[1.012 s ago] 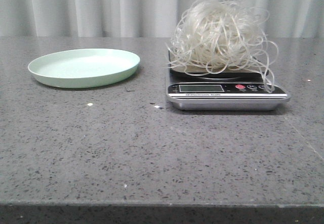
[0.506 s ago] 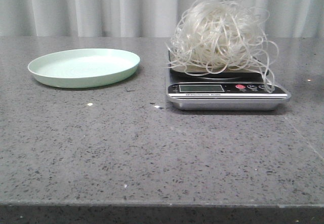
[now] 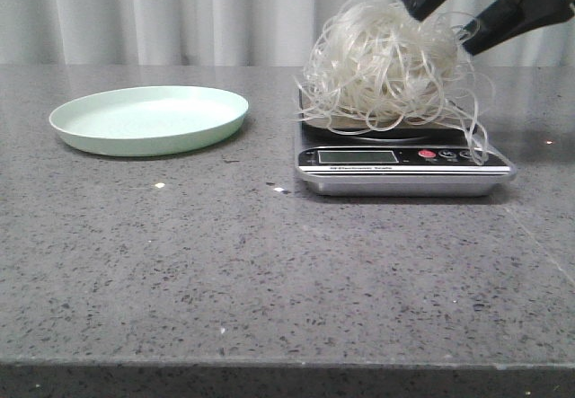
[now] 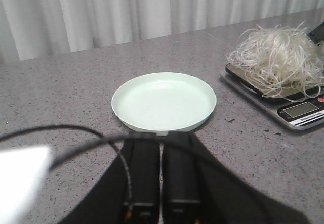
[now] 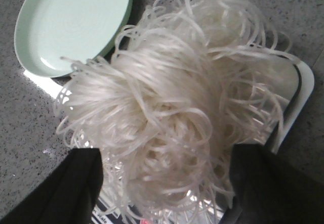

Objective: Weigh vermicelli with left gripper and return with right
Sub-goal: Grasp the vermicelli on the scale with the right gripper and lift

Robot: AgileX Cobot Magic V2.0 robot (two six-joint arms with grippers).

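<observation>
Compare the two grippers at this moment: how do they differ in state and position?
The right gripper is open, its fingers either side of the vermicelli on the scale; the left gripper is shut. The right is at the noodles, the left hangs back, short of the empty green plate. Neither holds anything.

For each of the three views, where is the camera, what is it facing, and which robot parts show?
Front: looks forward across the table at the plate, the scale and the vermicelli; right gripper enters above it.
Left wrist: low over the table, facing the plate; shut left gripper in the foreground.
Right wrist: directly above the vermicelli, open fingers straddling it.
All three share vermicelli and plate.
</observation>
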